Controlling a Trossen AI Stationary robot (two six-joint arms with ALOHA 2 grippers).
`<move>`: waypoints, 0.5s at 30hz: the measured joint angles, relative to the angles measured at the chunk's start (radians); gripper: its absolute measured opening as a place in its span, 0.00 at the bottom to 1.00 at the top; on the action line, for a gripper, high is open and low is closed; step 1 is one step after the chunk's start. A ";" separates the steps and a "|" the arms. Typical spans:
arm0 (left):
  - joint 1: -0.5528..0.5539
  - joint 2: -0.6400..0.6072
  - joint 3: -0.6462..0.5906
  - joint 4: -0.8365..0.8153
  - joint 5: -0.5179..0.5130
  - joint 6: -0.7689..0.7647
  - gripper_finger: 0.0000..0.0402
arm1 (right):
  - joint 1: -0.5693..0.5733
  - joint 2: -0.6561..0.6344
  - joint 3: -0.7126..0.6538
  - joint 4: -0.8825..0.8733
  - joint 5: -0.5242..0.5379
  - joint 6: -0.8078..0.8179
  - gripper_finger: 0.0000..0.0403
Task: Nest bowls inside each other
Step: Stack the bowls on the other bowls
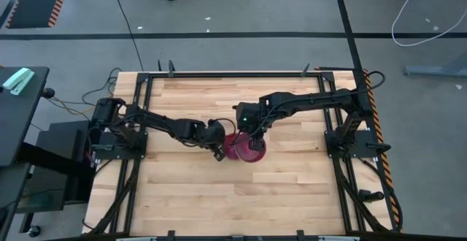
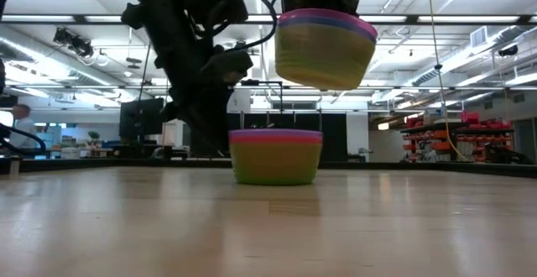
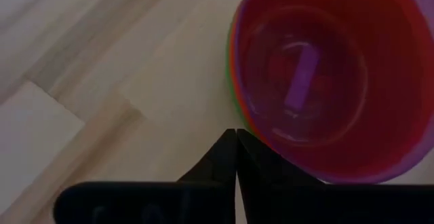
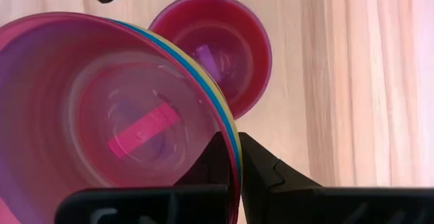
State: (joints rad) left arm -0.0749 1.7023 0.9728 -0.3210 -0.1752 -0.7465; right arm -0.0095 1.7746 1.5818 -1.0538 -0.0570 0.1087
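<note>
Two stacks of bowls show. One stack (image 2: 275, 155) rests on its base on the table, magenta inside orange and green (image 1: 235, 146). The other stack (image 2: 325, 49), purple inside blue and yellow, hangs in the air to its right, held by my right gripper (image 4: 232, 139), which is shut on it from above (image 1: 252, 137). My left gripper (image 3: 236, 137) is shut, its fingertips low beside the table stack's rim (image 3: 234, 108), on the stack's left side (image 1: 219, 152). My right gripper pinches the rim of the lifted stack (image 4: 227, 125), one finger inside the purple bowl and one outside the yellow wall, coming from above. The stack is lifted clear of the table and tilts slightly. My left gripper's shut fingertips stand at the table stack's rim; whether they touch it, I cannot tell.
The wooden table (image 1: 219, 197) has a black frame rail around it (image 1: 233, 73). Bare wood lies on the near side and far side of the bowls. The two grippers are close together over the middle of the table.
</note>
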 joint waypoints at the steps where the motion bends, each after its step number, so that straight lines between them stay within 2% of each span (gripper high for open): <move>1: 0.003 0.000 0.000 0.001 0.003 0.005 0.05 | 0.000 0.000 0.000 0.000 0.000 0.000 0.03; 7: 0.014 0.000 0.000 -0.108 0.002 0.082 0.04 | -0.021 0.000 0.000 0.021 0.000 0.005 0.03; 15: 0.059 0.000 0.001 -0.397 -0.044 0.081 0.03 | -0.085 0.000 0.000 0.057 -0.023 0.049 0.03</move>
State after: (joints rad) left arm -0.0160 1.7021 0.9733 -0.7179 -0.2192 -0.6655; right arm -0.0946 1.7744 1.5818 -0.9966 -0.0800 0.1581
